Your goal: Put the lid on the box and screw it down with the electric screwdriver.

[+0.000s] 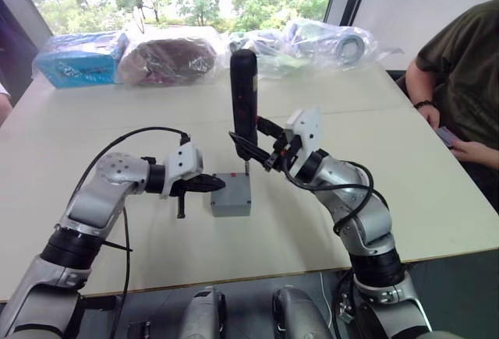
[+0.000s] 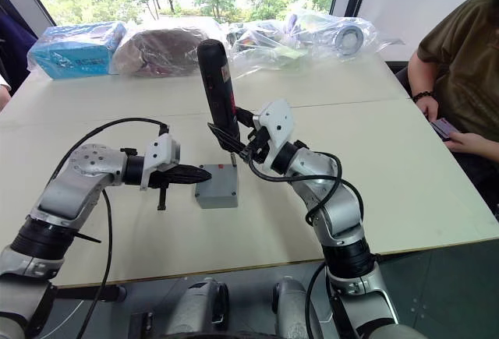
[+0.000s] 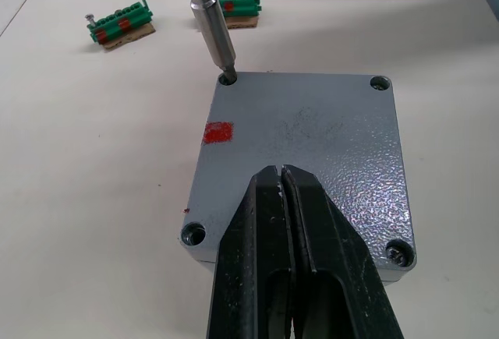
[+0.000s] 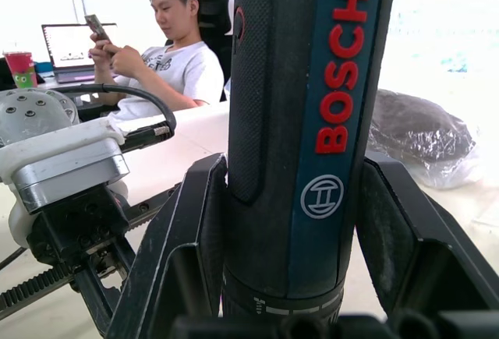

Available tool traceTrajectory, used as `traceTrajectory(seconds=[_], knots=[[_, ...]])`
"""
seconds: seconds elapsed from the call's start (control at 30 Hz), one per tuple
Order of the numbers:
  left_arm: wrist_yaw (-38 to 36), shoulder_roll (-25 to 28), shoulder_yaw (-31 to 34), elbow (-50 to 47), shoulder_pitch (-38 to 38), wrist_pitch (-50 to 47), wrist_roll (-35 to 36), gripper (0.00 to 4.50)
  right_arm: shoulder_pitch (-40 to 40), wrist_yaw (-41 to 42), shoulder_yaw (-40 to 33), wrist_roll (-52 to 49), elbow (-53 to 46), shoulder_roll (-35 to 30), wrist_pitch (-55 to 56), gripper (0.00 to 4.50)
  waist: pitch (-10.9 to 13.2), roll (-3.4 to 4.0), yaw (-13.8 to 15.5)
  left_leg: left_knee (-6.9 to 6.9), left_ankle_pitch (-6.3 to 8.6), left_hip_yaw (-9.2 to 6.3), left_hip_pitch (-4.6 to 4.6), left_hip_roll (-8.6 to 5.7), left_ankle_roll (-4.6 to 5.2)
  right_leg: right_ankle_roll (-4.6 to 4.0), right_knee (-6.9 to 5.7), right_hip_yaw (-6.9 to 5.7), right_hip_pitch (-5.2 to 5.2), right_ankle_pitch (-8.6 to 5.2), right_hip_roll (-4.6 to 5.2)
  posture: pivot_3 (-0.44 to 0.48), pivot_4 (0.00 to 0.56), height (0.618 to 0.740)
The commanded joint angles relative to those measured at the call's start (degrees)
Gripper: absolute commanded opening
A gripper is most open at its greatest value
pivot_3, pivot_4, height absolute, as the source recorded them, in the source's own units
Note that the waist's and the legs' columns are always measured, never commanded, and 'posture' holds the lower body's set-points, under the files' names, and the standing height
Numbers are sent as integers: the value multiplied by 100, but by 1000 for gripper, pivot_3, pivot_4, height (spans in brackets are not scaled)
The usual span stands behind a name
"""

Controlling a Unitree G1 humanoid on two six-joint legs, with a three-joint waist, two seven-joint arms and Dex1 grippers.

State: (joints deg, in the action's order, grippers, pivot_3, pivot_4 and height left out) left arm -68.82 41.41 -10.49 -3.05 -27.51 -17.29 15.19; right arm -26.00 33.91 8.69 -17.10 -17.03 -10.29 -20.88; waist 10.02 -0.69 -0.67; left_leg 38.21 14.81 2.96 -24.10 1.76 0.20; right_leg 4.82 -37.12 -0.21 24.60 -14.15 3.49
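Note:
The grey box (image 1: 231,205) stands at the table's middle with the lid (image 3: 312,128) sitting on it; a small red mark (image 3: 218,132) shows on the lid's top. My left gripper (image 3: 282,171) is shut and its tips rest on the lid from the left side. My right gripper (image 1: 249,143) is shut on the electric screwdriver (image 1: 243,93), a black tool held upright over the box. The metal bit (image 3: 214,27) stands in one corner screw hole of the lid. The other corner holes show, one of them with a screw head (image 3: 399,253).
Two small green-and-red blocks (image 3: 121,26) (image 3: 238,4) lie on the table beyond the box. Plastic-wrapped items (image 1: 168,58) and a blue pack (image 1: 82,58) line the far edge. A person (image 1: 460,82) sits at the right; another person (image 4: 175,51) sits to the left.

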Motion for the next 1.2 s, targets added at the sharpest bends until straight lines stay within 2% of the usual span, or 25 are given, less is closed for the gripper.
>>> traceTrajectory(seconds=[0.03,0.67,1.2], knots=[[-48,-37,-156,17,47,-61,-89,0,-90,-46,33,51,93,27,167,1863,-1,-2,1,0,0,0,3,0,0,0,0,0,-3,0,0,0,150,740],[-48,-65,-172,10,58,-72,-118,0,-375,-35,-97,-90,169,-34,147,1863,-2,-4,8,0,0,-1,8,1,0,0,-1,0,-8,0,2,0,150,740],[-54,-125,-268,-52,82,-151,-183,0,206,-91,277,-58,250,-17,-243,1863,-23,-19,5,-6,0,-3,35,1,1,-1,2,2,-31,-1,3,0,150,740]])
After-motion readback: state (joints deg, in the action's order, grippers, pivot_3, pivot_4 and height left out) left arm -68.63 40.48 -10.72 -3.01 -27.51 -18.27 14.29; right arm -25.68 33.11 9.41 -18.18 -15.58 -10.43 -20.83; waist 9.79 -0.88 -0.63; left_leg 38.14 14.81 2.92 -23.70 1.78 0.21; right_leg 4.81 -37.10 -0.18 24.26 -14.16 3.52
